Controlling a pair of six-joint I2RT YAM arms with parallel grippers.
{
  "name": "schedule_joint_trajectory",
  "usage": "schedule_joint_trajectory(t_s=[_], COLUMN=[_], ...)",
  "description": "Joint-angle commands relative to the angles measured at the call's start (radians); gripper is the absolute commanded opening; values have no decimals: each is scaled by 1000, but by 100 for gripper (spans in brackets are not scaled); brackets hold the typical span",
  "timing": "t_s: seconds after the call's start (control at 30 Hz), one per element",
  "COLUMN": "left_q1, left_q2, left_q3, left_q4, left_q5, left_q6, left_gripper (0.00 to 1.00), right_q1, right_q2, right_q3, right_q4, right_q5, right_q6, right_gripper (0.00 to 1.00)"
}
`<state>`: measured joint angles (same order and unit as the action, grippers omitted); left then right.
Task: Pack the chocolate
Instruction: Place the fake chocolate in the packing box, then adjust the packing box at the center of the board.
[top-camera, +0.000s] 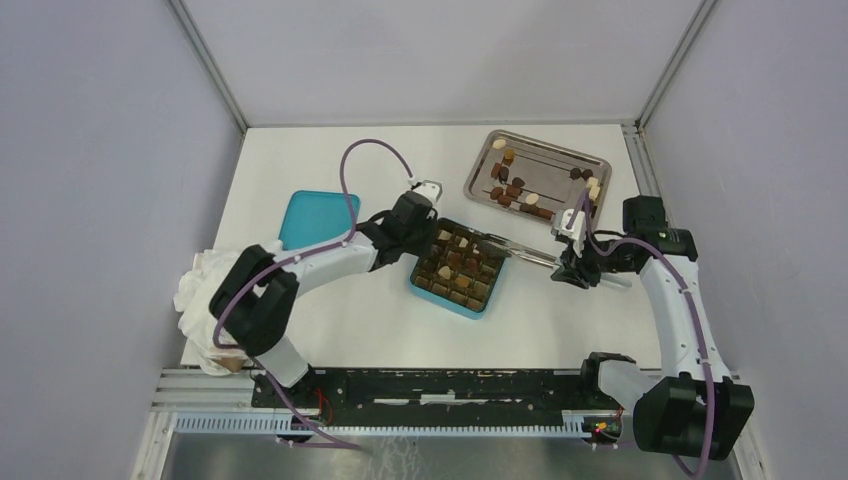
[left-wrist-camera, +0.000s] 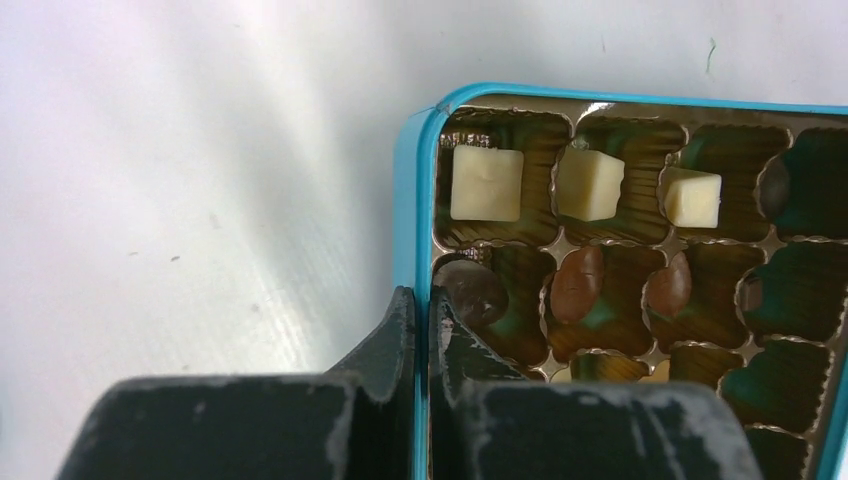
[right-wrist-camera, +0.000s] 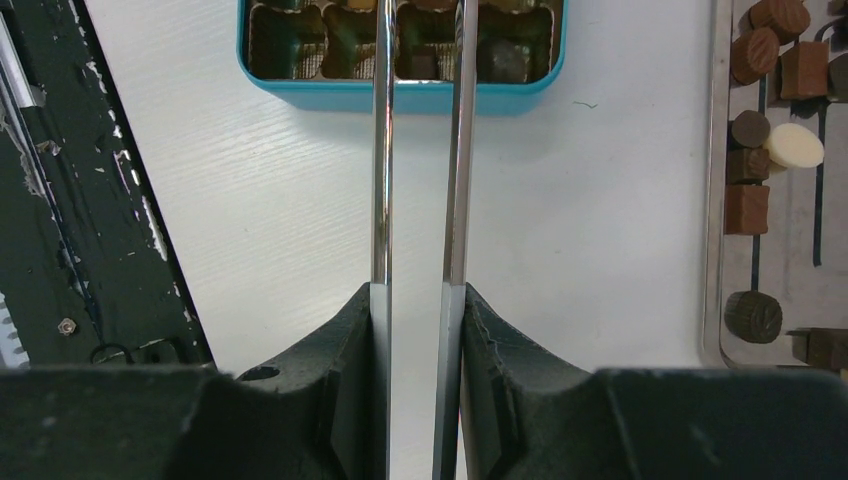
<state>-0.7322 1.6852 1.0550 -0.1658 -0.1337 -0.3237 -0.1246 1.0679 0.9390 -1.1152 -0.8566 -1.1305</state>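
Observation:
The teal box (top-camera: 445, 301) sits mid-table, its brown gridded insert partly filled with chocolate (top-camera: 455, 262). My left gripper (top-camera: 421, 233) is at the box's left edge, shut on the teal box wall (left-wrist-camera: 418, 200), with one finger outside and one inside. In the left wrist view its jaws (left-wrist-camera: 424, 310) pinch the wall beside white squares (left-wrist-camera: 486, 183) and brown pieces (left-wrist-camera: 578, 283). My right gripper (top-camera: 571, 266) is shut on the long metal tweezers (top-camera: 520, 252). The tweezers' arms (right-wrist-camera: 382, 150) stand slightly apart and reach over the box (right-wrist-camera: 400, 95). Their tips are out of the right wrist view.
A metal tray (top-camera: 480, 165) at the back right holds more loose chocolates (right-wrist-camera: 752, 315). The teal lid (top-camera: 318, 218) lies left of the box. A crumpled white cloth (top-camera: 200, 290) is at the left table edge. Grey walls enclose the table.

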Motion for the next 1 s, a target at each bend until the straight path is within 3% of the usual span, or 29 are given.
schedule_joint_trajectory(t_s=[0.0,0.23,0.53,0.97], left_q1=[-13,-44,-66,-61], left_q2=[-195,-315,-340,-161], left_q3=[-85,-198,-228,-87], left_q4=[266,374,395,184], left_q5=[-115,-223,-275,-221], left_q6=[65,105,105,0], left_gripper=[2,2,2,2], right_q1=[2,6,35,94], right_q2=[-8,-13,-30,-31], right_q3=[70,95,71,-44], right_q4=[-76,-141,-135,69], right_q5=[-57,-87,-65,90], right_q6=[-73,-144,-164,21], right_gripper=[0,0,0,0])
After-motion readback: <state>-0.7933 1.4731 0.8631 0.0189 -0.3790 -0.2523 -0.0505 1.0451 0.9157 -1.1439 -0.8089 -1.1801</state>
